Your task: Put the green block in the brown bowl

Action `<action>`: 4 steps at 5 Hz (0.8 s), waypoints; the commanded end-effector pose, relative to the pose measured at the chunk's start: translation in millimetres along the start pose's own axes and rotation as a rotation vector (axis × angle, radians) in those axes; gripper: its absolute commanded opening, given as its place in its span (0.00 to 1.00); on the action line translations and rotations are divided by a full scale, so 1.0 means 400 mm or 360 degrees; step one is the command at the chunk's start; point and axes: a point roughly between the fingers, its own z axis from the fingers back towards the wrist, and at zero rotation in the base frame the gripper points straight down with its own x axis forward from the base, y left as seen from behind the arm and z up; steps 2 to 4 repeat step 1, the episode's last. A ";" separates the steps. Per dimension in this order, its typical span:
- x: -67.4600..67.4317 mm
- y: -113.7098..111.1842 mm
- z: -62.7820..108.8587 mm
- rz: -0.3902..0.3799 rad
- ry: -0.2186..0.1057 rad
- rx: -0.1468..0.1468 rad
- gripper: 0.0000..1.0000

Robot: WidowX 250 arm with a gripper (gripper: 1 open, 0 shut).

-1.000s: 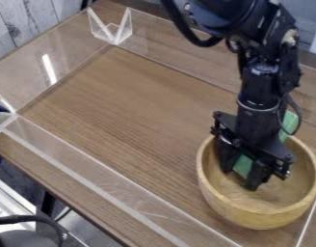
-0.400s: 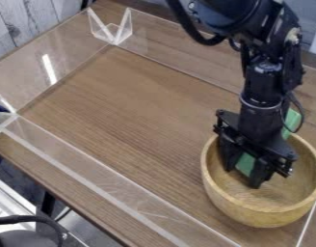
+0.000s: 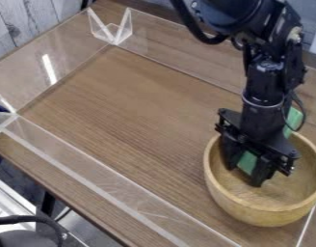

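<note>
The tips of the gripper point(image 3: 254, 164) are inside the bowl point(image 3: 266, 210), over on its back left part. Most of the bowl lies in front of the tips and to their right. The block point(image 3: 246, 160) is in the bowl too, right at the tips and partly hidden by them. The bowl sits on the table point(image 3: 128, 101), and a big part of the table top spreads out to the left of the gripper. The arm point(image 3: 266, 72) is above and behind the tips. A cable point(image 3: 30, 221) is far to the left of the gripper and nearer the front.
</note>
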 end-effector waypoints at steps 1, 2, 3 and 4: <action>0.002 0.012 -0.013 0.0013 0.0020 -0.0002 0.00; 0.002 0.012 -0.013 0.0013 0.0020 -0.0002 0.00; 0.002 0.012 -0.013 0.0013 0.0020 -0.0002 0.00; 0.002 0.012 -0.013 0.0013 0.0020 -0.0002 0.00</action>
